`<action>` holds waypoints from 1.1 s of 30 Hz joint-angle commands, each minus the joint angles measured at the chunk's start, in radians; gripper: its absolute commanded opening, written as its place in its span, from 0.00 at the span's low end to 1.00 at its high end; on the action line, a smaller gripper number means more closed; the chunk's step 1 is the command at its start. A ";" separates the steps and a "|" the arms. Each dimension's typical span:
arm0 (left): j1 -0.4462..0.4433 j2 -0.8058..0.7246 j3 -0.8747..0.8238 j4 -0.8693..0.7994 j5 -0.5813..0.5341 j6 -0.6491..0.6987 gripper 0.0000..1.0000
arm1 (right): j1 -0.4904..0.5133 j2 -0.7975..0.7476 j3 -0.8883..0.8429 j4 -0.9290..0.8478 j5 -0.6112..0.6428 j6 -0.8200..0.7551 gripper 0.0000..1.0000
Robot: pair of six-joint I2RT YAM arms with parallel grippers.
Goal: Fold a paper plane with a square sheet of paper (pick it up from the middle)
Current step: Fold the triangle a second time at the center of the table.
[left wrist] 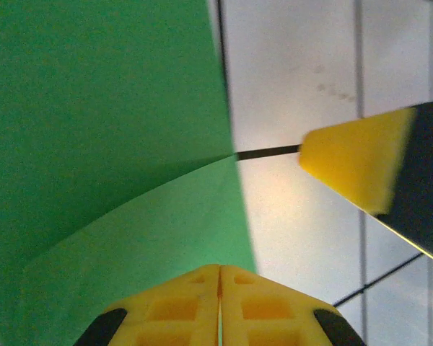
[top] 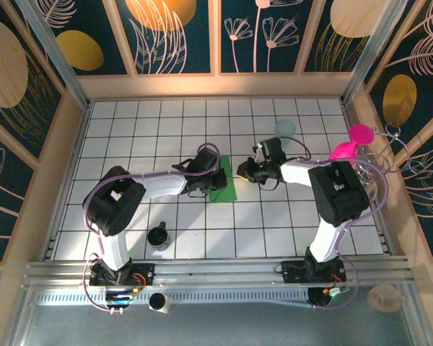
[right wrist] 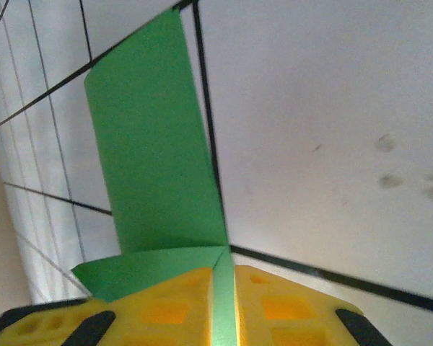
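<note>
Square sheet of paper (top: pixel 224 189), bright green and creased into a narrow strip, lay at mid-table between my two grippers, its long axis running away from my bases with a slight tilt. My right gripper (right wrist: pixel 224 295) sat on the strip's right side, its yellow fingers slightly apart and holding nothing, the green paper showing between them, while the rest of the sheet stretched flat beyond the tips. My left gripper (left wrist: pixel 219 285) sat on the left side, fingers pressed together where a loose flap curved up to meet them. From that wrist view I could not say for certain whether a sliver of paper was caught in the seam. One of my right fingers (left wrist: pixel 353 169) showed just across the paper's edge, so both arms were about equally near, facing each other over the crease. I judged the next fold would depend on that line between them, with one side holding and the other carrying paper across. The white tiled table (top: pixel 274 223) looked flat and smooth, likely to let the sheet slide. A pale teal cup (top: pixel 285 128) and a small dark pot (top: pixel 159 236) stood well apart, leaving room on both sides.
</note>
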 commanded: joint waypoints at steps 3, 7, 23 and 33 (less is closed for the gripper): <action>-0.003 -0.013 -0.016 -0.016 -0.012 0.007 0.11 | 0.035 -0.007 -0.033 0.068 -0.054 0.069 0.21; -0.003 -0.049 -0.047 -0.008 -0.038 0.001 0.13 | 0.055 0.002 -0.037 0.087 -0.064 0.093 0.26; 0.033 -0.055 -0.133 0.040 -0.065 -0.037 0.19 | 0.079 0.019 -0.053 0.118 -0.072 0.150 0.30; 0.050 -0.063 -0.231 0.157 0.012 -0.116 0.23 | 0.094 0.053 -0.035 0.109 -0.067 0.171 0.33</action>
